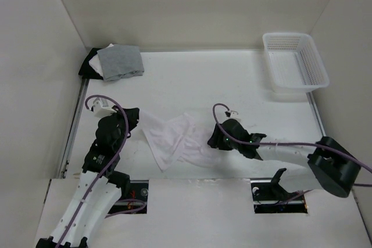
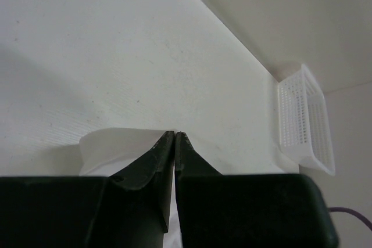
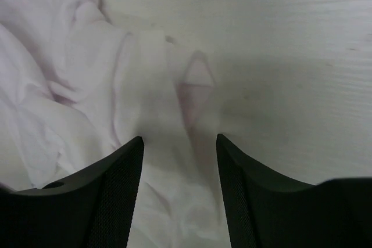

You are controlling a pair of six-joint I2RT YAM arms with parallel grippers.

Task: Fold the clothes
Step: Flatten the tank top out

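The clothes (image 1: 174,137), a thin white garment, lie crumpled in the middle of the table between the two arms. My left gripper (image 1: 135,123) sits at the garment's left edge. In the left wrist view its jaws (image 2: 175,134) are pressed together, with white fabric (image 2: 110,146) bunched around the tips and a sliver showing between them. My right gripper (image 1: 214,139) hangs over the garment's right edge. Seen from the right wrist, it (image 3: 179,139) stands open, with wrinkled cloth (image 3: 87,97) lying loose under the gap and nothing gripped.
A white mesh basket (image 1: 293,62) stands at the back right and also shows in the left wrist view (image 2: 305,120). A folded grey cloth (image 1: 120,62) lies on a black cloth (image 1: 90,63) at the back left. White walls enclose the table.
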